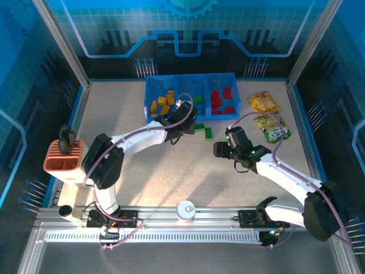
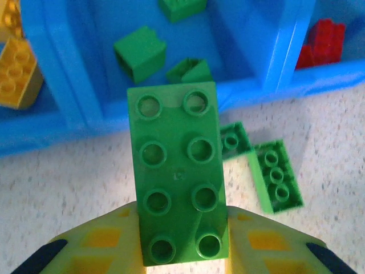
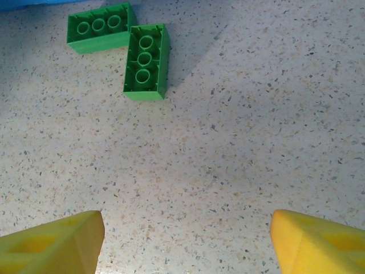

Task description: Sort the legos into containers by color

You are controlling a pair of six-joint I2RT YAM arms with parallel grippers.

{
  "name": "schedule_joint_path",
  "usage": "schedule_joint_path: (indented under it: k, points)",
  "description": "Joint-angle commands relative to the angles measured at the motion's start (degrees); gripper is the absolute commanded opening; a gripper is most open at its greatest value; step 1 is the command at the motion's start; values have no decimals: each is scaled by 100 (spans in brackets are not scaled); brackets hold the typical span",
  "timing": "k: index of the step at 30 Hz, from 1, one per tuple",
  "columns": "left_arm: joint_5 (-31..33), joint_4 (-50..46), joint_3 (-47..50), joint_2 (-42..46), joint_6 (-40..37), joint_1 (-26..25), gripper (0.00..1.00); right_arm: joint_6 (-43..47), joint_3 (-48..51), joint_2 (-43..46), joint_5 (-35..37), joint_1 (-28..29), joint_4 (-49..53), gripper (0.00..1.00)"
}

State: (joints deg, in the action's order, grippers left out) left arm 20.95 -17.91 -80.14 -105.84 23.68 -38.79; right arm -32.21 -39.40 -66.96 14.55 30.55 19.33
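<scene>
The right tool hangs, fingers apart, over the tabletop. Farther, the left tool is clamped on a green lego beside two loose green legos, just short of the tray and its middle compartment holding green ones.

Bright overhead light washes the table pale, the blue surround looks dim, soft shadows fall beside the green bricks, and near fingers blur.

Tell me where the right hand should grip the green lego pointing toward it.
Probably best: come from above and pinch the lego by its long sides at the near half. It lies flat, and the other green lego crowds one side at the far end. The right hand is open.
</scene>
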Motion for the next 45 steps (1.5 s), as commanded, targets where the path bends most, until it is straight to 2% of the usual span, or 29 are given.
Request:
schedule_joint_path:
  k: [1, 16, 27, 29, 31, 33, 39, 45]
  points:
    - [-137, -175, -558, -419, -396, 183, 25, -127, 59, 162, 100, 117, 91, 78]
    - [-545, -975, -2673, -1929, -791, 603, 27, -208, 313, 438, 74, 162, 184, 78]
    - [-957, -1135, -3360, -2439, -784, 770, 30, -207, 336, 447, 23, 171, 211, 78]
    - [-1037, -1224, -3514, -2473, -811, 778, 35, -207, 330, 456, 29, 171, 206, 78]
    - [-1188, -1189, -3535, -2349, -883, 778, 56, -198, 327, 448, 29, 171, 221, 78]
    - [-1255, -969, -3314, -2026, -868, 778, 66, -195, 328, 432, 23, 175, 227, 78]
    - [-1330, -462, -2559, -973, -780, 752, 68, -209, 291, 274, -95, 179, 102, 78]
    - [-1286, 245, -1148, 330, -699, 652, 67, -125, 85, -101, -204, 197, 57, 78]
